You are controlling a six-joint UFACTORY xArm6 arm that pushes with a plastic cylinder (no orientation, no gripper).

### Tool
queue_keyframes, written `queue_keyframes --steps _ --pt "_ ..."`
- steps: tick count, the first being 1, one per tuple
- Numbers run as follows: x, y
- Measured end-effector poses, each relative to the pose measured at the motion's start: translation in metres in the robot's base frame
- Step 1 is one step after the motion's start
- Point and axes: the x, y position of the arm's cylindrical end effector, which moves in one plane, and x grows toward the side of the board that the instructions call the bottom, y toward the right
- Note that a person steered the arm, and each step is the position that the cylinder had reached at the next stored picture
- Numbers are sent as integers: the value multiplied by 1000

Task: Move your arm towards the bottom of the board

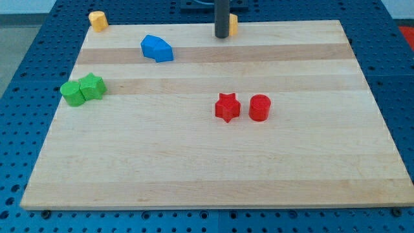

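My tip (222,36) is at the view's top edge of the wooden board (213,168), just right of centre. A yellow block (233,24) sits right behind the rod, partly hidden by it. A blue block (157,48) lies to the tip's left. A red star (227,107) and a red cylinder (259,107) stand side by side near the board's middle, well below the tip. A green star (92,86) and a green cylinder (72,93) touch each other at the view's left.
A second yellow block (98,21) sits at the board's top left corner. Blue perforated table (26,71) surrounds the board.
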Motion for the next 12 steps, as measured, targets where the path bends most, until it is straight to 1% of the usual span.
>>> queue_keyframes --steps 1,2,3,4,6,8,9,11,12 --pt "15 -3" --pt "28 -29" --pt "58 -14" --pt "71 -9" --pt "66 -16" --pt "66 -41" --pt "72 -54" --pt "119 -69" --pt "155 -81"
